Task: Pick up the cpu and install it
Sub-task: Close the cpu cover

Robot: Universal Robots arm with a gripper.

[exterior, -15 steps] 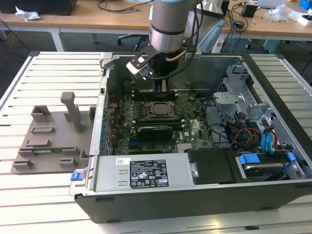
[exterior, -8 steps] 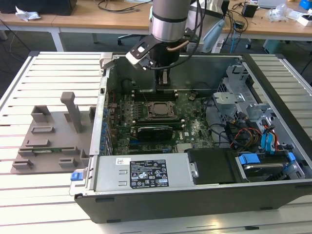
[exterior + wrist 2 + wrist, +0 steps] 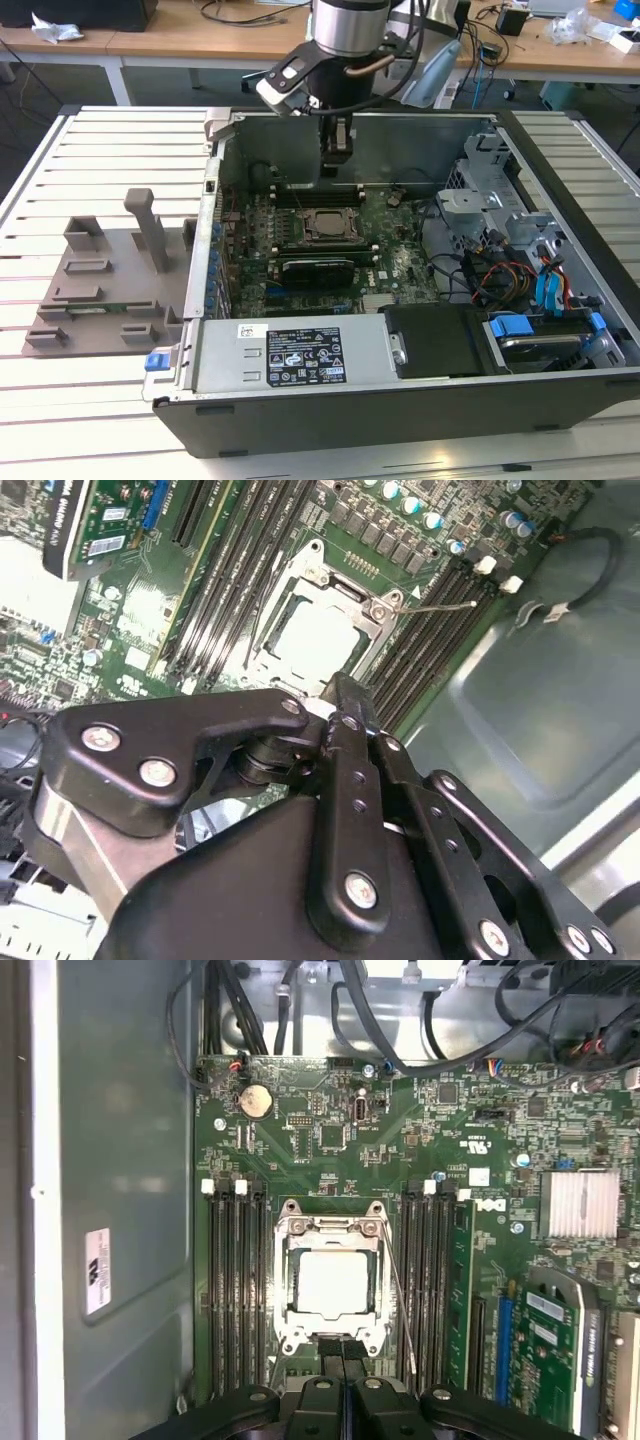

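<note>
Cpu (image 3: 332, 1280) lies seated in socket (image 3: 330, 1226), near closed jaws.

— Underneath everything?
— White slatted bench (image 3: 100, 150), in the exterior view, with slats running across the frame.
— Directly on it?
— Open computer case (image 3: 400, 410), lying on its side, across the centre and right of the frame. Grey plastic tray (image 3: 115, 250) at middle left, flat on the slats, with raised blocks and one tall upright post (image 3: 150, 225).
— Touching each other?
— Cannot tell; just beside each other at the tray's right edge.
</note>
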